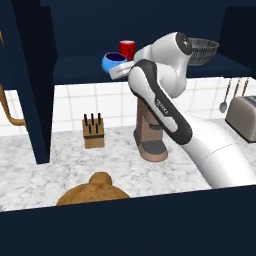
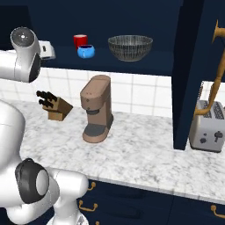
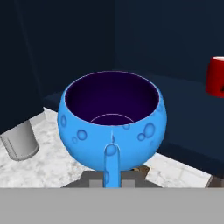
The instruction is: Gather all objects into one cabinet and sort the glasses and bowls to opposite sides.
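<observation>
Marble bench [image 2: 145,149] carries knife block [image 1: 93,132], brown coffee machine [image 2: 96,114] and toaster [image 2: 207,127]; open cabinet door [image 2: 186,74] stands beside the toaster. On the cabinet shelf [image 2: 145,63]: red cup [image 2: 80,41] at back, blue bowl [image 2: 86,51] just in front, grey mesh bowl [image 2: 130,47] well apart to the right, empty. Blue bowl's dark inside empty in hand view. Fingers [image 3: 112,175] closed on the blue bowl's handle, tips mostly hidden by it. Arm covers part of the mesh bowl in left base view.

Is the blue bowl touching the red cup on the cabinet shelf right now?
Apart. In the hand view, dark shelf shows plainly between the blue bowl and the red cup at the right edge.
</observation>
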